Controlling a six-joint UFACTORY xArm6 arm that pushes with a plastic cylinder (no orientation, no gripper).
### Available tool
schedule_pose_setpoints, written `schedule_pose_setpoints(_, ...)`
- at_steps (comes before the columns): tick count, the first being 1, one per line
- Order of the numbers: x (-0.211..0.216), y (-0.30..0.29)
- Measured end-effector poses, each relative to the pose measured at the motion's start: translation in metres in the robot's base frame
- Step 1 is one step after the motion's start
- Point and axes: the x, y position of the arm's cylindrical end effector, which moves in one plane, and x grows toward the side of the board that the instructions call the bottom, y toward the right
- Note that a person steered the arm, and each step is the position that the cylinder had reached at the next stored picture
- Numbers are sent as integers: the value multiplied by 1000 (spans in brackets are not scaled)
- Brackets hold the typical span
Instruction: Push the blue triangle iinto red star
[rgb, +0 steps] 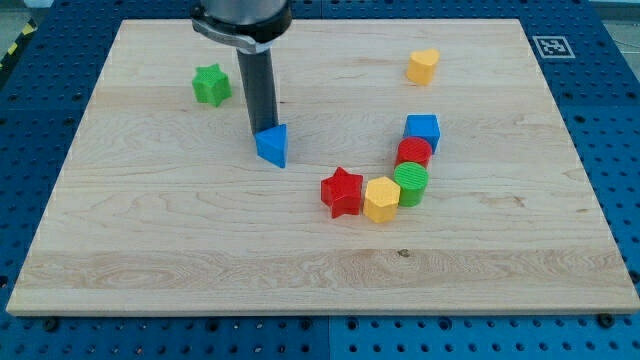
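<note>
Pincer: none fitted, state not applicable. My tip (262, 131) touching upper-left side of blue triangle (272, 145). Red star (342, 192) lies to triangle's lower right, apart. Step judged: push under way. Next: drive lower right across worktop (150, 230), keep triangle centred.

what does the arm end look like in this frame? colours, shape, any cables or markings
Only the end shows. A wide, round dark-grey collar with a lighter metallic rim sits at the view's top edge, cut off above. From it hangs a straight, smooth dark rod, cylindrical and plain. My tip is its blunt lower end, right behind the blue triangle. No cables, labels or markings are visible.
</note>
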Motion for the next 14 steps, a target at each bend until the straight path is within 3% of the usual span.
schedule_pose_setpoints(4,7,-30)
schedule_pose_setpoints(8,-6,-12)
schedule_pose_setpoints(10,21,-12)
schedule_pose_setpoints(14,21,-12)
